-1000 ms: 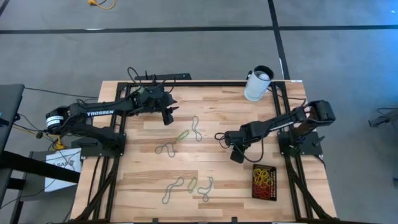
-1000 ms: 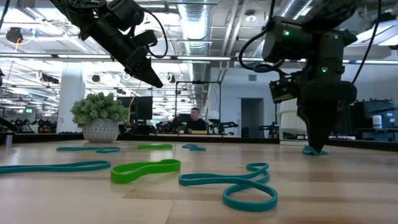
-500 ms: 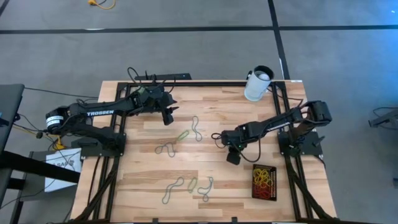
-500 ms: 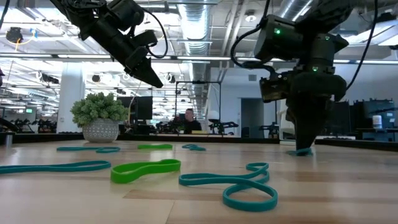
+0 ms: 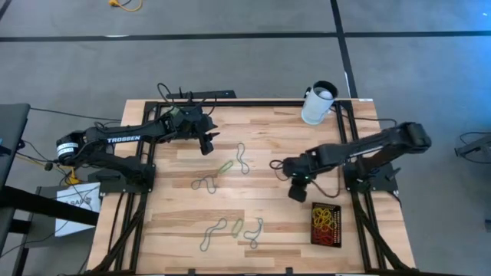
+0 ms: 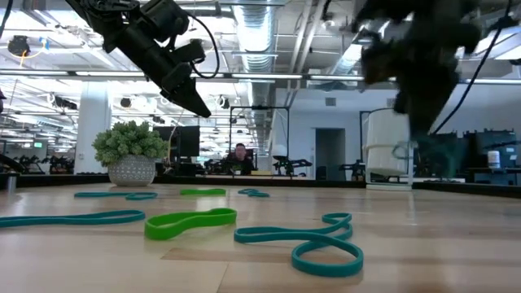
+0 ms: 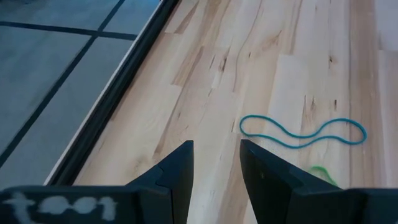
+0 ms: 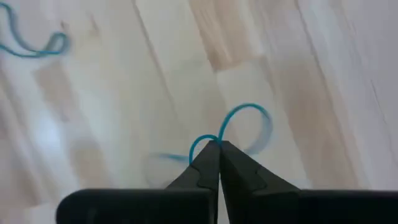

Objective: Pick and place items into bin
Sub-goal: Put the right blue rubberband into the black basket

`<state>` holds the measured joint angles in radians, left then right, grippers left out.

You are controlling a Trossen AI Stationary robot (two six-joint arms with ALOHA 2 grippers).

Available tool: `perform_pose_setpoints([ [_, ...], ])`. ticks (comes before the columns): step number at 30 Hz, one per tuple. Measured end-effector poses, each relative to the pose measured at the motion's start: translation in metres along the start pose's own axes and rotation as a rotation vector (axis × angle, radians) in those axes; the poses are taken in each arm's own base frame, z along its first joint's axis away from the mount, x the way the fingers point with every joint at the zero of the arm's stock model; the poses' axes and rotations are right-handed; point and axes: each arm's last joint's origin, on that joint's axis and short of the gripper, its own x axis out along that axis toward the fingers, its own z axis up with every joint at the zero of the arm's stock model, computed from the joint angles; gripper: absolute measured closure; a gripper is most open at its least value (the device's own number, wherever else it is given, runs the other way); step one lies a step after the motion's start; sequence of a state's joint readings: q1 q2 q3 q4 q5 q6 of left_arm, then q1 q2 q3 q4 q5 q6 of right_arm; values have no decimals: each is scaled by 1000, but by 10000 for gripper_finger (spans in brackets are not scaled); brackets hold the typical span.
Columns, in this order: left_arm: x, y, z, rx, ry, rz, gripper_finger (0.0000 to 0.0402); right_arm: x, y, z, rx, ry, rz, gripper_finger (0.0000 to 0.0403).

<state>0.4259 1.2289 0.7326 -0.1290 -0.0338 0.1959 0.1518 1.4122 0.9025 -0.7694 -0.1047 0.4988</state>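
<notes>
Wrist view alone shows right gripper (image 8: pixel 218 151) apparently pinching blue band (image 8: pixel 247 121).

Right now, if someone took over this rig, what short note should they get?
Right gripper: shut on a blue rubber band, lifted above the table, near the black bin.
Left gripper: open, empty, hovering at the far left of the table.
Done: bin already holds several red and yellow bands.
Left: drop this band in, then clear the loose bands mid-table and near the front edge.
</notes>
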Motion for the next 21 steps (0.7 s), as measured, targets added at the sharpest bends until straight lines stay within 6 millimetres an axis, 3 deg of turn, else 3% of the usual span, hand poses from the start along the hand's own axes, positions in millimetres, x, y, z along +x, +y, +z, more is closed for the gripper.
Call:
perform_pose_setpoints([
  [3, 0, 0, 0, 0, 2, 0, 280, -24, 10, -18, 120, 9, 20, 402],
  [9, 0, 0, -1, 0, 14, -3, 280, -45, 39, -61, 294, 70, 52, 402],
  [15, 0, 0, -2, 1, 17, -4, 280, -50, 70, -101, 348, 128, 89, 402],
  [21, 0, 0, -2, 1, 17, -3, 280, -53, 87, -138, 440, 151, 62, 402],
])
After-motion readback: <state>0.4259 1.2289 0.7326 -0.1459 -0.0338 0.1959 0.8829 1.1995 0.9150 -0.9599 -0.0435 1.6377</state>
